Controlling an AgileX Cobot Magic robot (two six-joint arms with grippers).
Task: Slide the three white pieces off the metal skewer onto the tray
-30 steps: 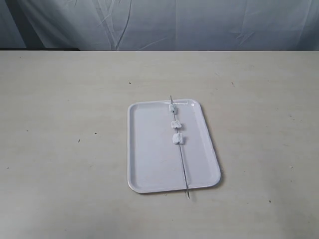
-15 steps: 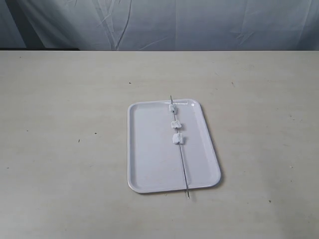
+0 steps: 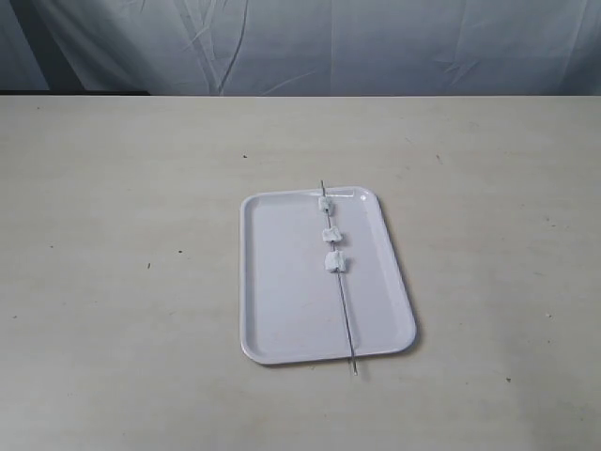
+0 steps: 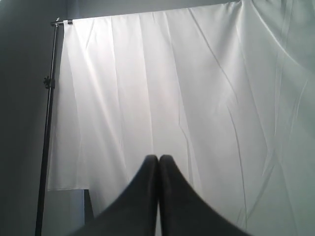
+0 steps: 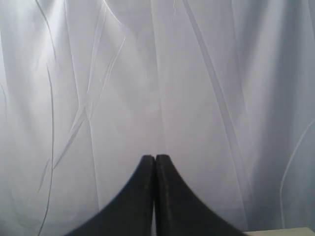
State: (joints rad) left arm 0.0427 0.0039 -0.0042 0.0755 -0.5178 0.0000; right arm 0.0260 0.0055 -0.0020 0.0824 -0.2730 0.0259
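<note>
The white tray (image 3: 282, 282) lies on the table, right of centre in the exterior view. The metal skewer (image 3: 346, 315) rests lengthwise across its right half, both ends poking past the rim. Three white pieces are threaded on its far half: one at the far rim (image 3: 325, 203), one in the middle (image 3: 331, 234), one nearest (image 3: 334, 262). Neither arm shows in the exterior view. My left gripper (image 4: 158, 158) is shut with nothing in it, facing a white curtain. My right gripper (image 5: 155, 158) is shut and empty too, also facing the curtain.
A pale table (image 3: 122, 263) stretches around the tray on all sides. A wrinkled white curtain (image 3: 376, 47) hangs behind it. A dark stand pole (image 4: 47, 128) holds the curtain's edge in the left wrist view.
</note>
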